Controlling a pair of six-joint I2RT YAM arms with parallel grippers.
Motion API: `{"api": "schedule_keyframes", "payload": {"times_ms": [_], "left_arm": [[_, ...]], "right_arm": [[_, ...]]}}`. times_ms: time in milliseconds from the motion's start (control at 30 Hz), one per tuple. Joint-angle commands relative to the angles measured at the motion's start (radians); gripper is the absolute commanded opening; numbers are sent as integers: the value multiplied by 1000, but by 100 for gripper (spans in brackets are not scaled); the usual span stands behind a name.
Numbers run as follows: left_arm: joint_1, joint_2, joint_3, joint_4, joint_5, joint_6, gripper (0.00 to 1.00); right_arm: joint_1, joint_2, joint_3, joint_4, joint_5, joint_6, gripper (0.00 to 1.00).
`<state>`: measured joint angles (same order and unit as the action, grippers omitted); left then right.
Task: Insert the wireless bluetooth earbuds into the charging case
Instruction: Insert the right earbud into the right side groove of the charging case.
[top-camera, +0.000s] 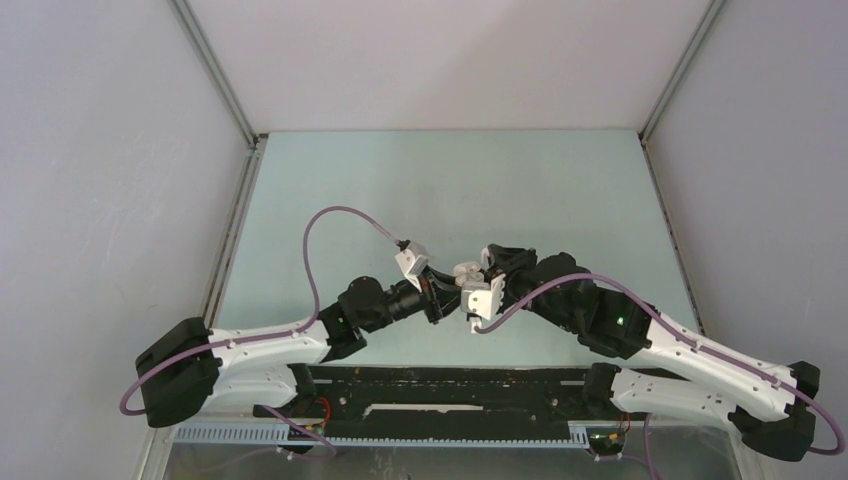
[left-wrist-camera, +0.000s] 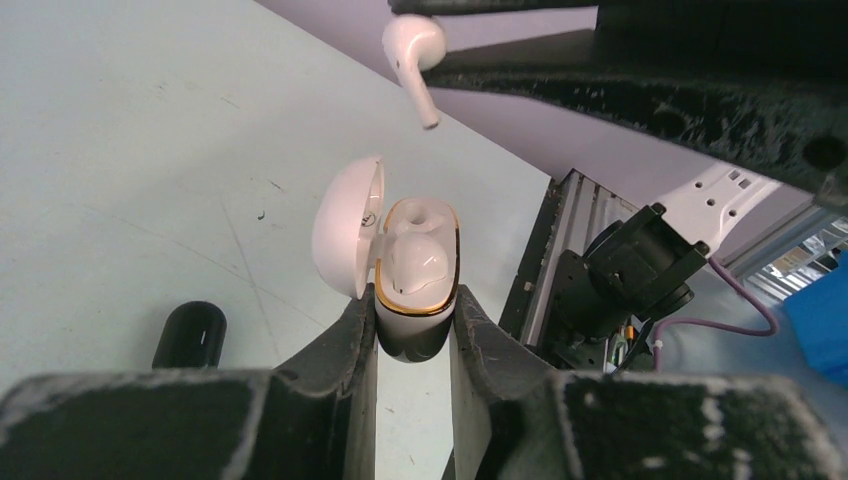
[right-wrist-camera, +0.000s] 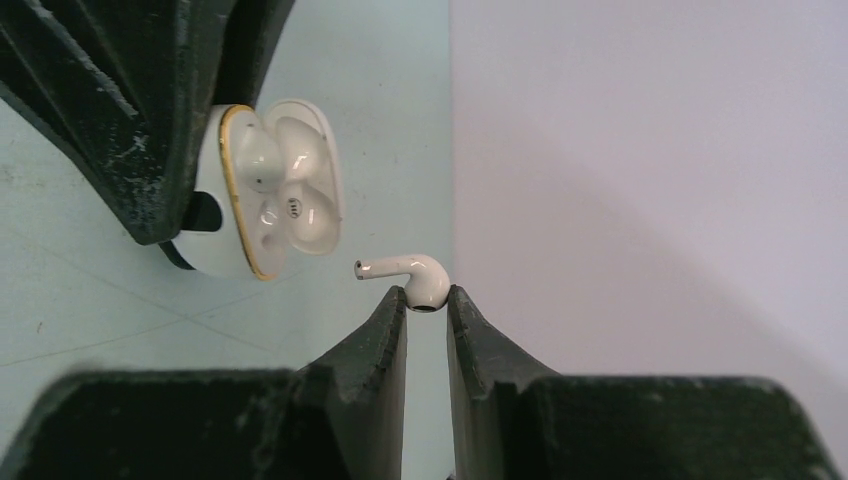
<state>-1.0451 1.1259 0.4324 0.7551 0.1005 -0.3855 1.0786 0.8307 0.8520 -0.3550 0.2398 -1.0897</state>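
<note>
Clamping open case (left-wrist-camera: 418, 336) in left gripper (left-wrist-camera: 412, 312), pinching bud (right-wrist-camera: 415, 270) in right gripper (right-wrist-camera: 427, 300); next, aim stem into empty slot (left-wrist-camera: 416, 213) ahead of fingertips.

The place is a robotics lab cell built for bench-top manipulation trials. A pale bench (top-camera: 440, 190) stands boxed in on three sides by plain grey panels (top-camera: 90, 150) held in aluminium struts (top-camera: 215, 70). Two white-and-black robot arms, the left arm (top-camera: 270, 345) and the right arm (top-camera: 700, 365), are fixed to a black base rail (top-camera: 450, 395) at the near edge. Purple cables (top-camera: 318, 235) loop from them, and a slotted cable duct (top-camera: 230, 435) runs below the rail. Small green status lights (top-camera: 621, 321) glow on the arm joints. Each arm ends in a scuffed black two-finger tool, the left pincer (left-wrist-camera: 412, 330) and the right pincer (right-wrist-camera: 427, 310).
</note>
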Motion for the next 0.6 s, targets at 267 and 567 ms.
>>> {"api": "schedule_keyframes", "payload": {"times_ms": [267,567], "left_arm": [[-3,-31,-11,128,-7,-37,6],[-3,-41,-21,141,-29,-45,6]], "right_arm": [[40,7,-38,97,10,-62,0],[47,-7,-72,109,16,-90,0]]}}
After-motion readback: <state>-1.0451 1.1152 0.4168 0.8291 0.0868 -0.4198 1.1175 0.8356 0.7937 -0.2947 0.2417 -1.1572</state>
